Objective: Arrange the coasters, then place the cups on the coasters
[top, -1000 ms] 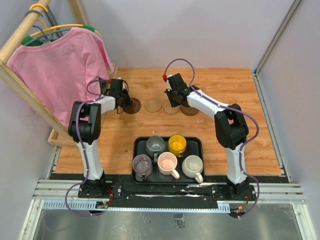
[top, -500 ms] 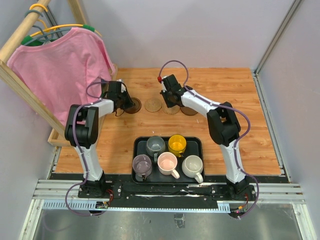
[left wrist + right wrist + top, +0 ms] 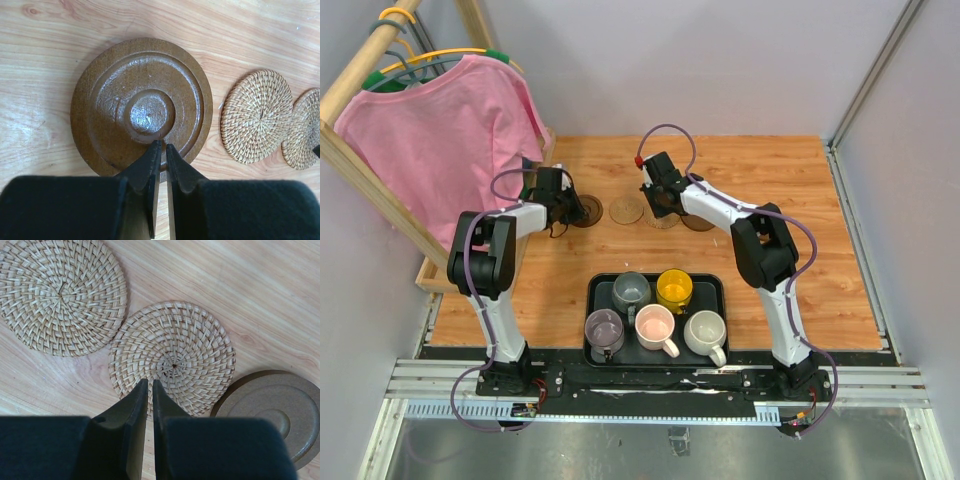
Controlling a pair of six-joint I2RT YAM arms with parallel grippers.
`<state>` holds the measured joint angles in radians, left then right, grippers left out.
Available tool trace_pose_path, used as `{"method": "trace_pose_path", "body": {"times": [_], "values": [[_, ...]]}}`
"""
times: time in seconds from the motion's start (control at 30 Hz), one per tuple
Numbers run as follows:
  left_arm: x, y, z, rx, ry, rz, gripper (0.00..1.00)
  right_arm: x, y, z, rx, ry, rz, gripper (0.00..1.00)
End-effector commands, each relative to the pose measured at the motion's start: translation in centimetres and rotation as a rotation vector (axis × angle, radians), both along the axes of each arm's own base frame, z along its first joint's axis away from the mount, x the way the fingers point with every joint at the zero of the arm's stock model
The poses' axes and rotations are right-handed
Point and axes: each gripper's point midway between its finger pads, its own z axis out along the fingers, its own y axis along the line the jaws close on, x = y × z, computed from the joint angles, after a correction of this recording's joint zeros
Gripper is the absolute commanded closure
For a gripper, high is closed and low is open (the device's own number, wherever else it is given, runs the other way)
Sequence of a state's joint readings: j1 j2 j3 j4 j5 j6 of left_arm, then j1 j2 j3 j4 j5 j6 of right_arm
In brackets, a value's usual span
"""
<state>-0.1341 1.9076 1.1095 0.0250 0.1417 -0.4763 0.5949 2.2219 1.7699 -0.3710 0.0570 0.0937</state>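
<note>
Four coasters lie in a row across the far half of the table: a dark brown coaster (image 3: pixel 584 211) (image 3: pixel 142 105), a woven tan coaster (image 3: pixel 626 210) (image 3: pixel 60 295), a second woven coaster (image 3: pixel 665 216) (image 3: pixel 172 357) and another dark coaster (image 3: pixel 701 221) (image 3: pixel 272 410). My left gripper (image 3: pixel 563 200) (image 3: pixel 160 145) is shut, tips over the near rim of the leftmost dark coaster. My right gripper (image 3: pixel 660 198) (image 3: pixel 148 381) is shut, tips over the near part of the second woven coaster. The cups sit in a black tray (image 3: pixel 717 287): grey-blue (image 3: pixel 631 290), yellow (image 3: pixel 674 288), mauve (image 3: pixel 604 328), pink (image 3: pixel 655 325), off-white (image 3: pixel 705 333).
A pink shirt (image 3: pixel 440 130) hangs on a wooden rack (image 3: pixel 360 165) at the left, close to my left arm. Grey walls close the back and the right side. A metal rail (image 3: pixel 650 385) runs along the near edge in front of the tray.
My right gripper has slid a little to the left, the second woven coaster under it. My left gripper has shifted slightly toward the near edge over the dark coaster. The cups have not moved.
</note>
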Motion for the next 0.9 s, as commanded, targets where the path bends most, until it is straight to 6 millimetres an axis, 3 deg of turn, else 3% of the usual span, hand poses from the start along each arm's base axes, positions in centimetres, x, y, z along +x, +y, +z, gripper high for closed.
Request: {"method": "trace_pose_path", "body": {"times": [0.0, 0.13, 0.53, 0.87], "values": [[-0.3, 0.6, -1.2, 0.029, 0.044, 0.011, 0.86, -0.5, 0.3, -0.8, -0.015, 0.012, -0.003, 0.9], [-1.1, 0.8, -1.7, 0.042, 0.066, 0.016, 0.86, -0.5, 0.1, -0.9, -0.012, 0.01, -0.011, 0.91], [-5.9, 1.1, -4.1, 0.057, 0.155, 0.025, 0.87, 0.1, -0.7, -0.9, 0.009, 0.009, -0.052, 0.91], [-7.3, 0.5, -4.1, 0.064, 0.169, 0.011, 0.88, 0.1, -1.1, -0.7, 0.015, 0.004, -0.063, 0.91]]}}
